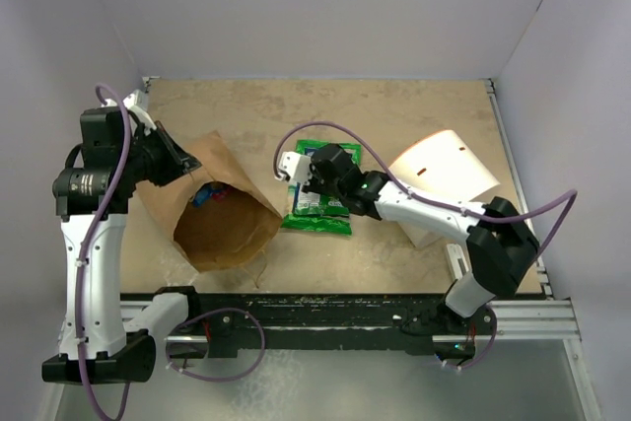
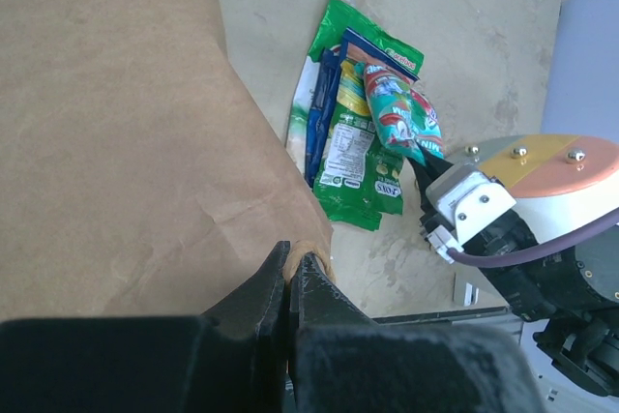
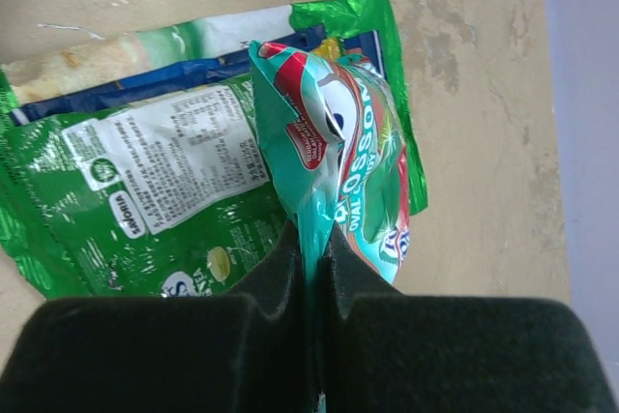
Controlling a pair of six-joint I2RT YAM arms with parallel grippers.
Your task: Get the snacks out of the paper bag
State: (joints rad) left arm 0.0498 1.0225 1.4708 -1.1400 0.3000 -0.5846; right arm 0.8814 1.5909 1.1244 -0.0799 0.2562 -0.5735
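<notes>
- Counter: flat, beige, mottled and matte; served as the drop zone to the right of the bag.
- Paper bag: brown kraft, creased and soft-walled; lay on its side at the left of the counter, dark mouth gaping toward the near edge. Lifted at one edge, probably so that the mouth stayed agape for reaching in.
- White cylindrical container: smooth and curved, on its side at the right, apart from the snacks; no part in the task.
- Pile of snacks: flat, glossy, crinkled foil packets stacked just right of the bag mouth, already out; a green packet with a white printed panel below, a dark blue packet slipped between.
- Teal-and-red packet: small, puffed, shiny; hung over the pile, judged about to be set down there.
- Blue-and-red item: glimpsed inside the bag, likely a snack yet to be removed.
- Left gripper: closed tight on the paper bag's edge.
- Right gripper: pinched narrow on the teal-and-red packet's sealed end.
</notes>
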